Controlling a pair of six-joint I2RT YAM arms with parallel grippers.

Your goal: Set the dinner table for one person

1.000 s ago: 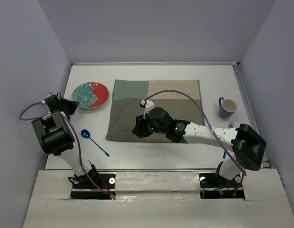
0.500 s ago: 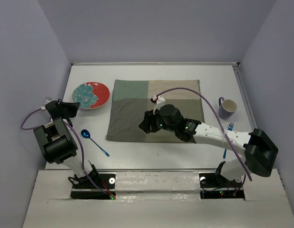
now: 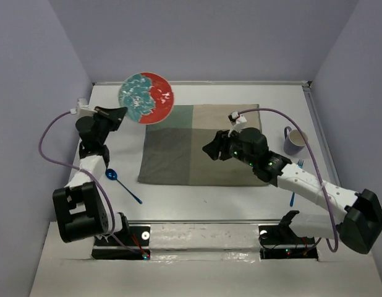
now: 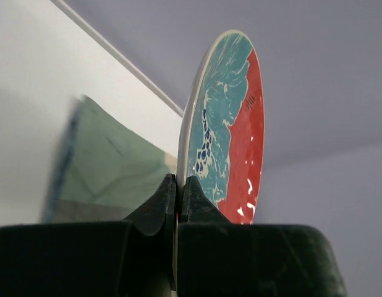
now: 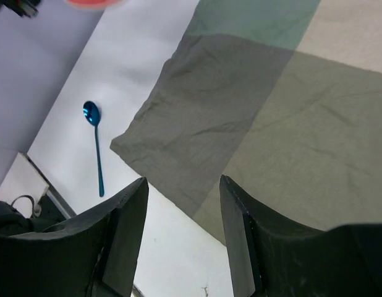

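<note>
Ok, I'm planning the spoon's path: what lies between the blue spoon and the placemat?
Just bare dinner table separates the blue spoon from the placemat, shown in the top external and right wrist views.

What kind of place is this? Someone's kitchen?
Probably a robot test booth, not a home kitchen: a plain white dinner table boxed in by lavender walls, two robot arms bolted at its near edge, and one placemat.

Lavender walls [image 3: 203,37] enclose white dinner table [image 3: 178,201] on three sides — soft light.
</note>
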